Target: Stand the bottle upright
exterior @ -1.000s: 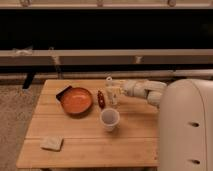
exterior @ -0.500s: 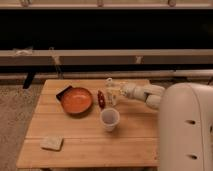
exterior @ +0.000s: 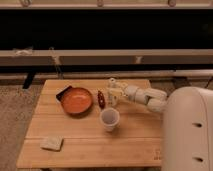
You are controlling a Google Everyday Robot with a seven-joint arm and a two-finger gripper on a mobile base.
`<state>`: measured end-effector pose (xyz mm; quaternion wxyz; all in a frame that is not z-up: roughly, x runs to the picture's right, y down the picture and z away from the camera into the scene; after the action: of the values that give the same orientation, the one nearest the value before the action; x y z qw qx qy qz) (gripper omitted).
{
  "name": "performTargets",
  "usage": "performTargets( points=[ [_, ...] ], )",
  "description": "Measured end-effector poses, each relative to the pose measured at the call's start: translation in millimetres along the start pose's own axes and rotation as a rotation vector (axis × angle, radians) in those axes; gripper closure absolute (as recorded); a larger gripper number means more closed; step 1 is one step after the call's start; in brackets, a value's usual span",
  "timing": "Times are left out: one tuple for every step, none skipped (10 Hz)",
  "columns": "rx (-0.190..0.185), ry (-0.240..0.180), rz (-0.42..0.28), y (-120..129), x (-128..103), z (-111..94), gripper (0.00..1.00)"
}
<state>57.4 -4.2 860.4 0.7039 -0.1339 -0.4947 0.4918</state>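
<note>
The bottle [exterior: 112, 90] is small, whitish and translucent with a white cap. It stands upright on the wooden table [exterior: 90, 135], behind the white cup [exterior: 109, 119]. My gripper [exterior: 116, 94] reaches in from the right and is right at the bottle, touching or nearly touching its right side. A small dark red object [exterior: 101, 98] lies just left of the bottle.
An orange bowl [exterior: 76, 100] with a dark item behind it sits at the left. A pale sponge-like block [exterior: 52, 144] lies near the front left corner. My white arm and body [exterior: 187, 130] fill the right side. A dark bench runs behind the table.
The bottle and gripper stay in nearly the same place. The arm has shifted slightly to the right.
</note>
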Motion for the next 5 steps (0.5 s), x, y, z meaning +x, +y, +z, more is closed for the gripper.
performTargets(
  points=[
    [-0.001, 0.005, -0.002, 0.4, 1.5, 0.2, 0.31],
    [0.002, 0.015, -0.004, 1.3, 4.6, -0.2, 0.31],
    [0.004, 0.017, -0.015, 6.1, 1.7, -6.2, 0.31],
    [0.011, 0.027, -0.026, 8.4, 1.2, -15.7, 0.31],
    [0.01, 0.034, -0.035, 11.5, -0.4, -16.9, 0.31]
  ],
)
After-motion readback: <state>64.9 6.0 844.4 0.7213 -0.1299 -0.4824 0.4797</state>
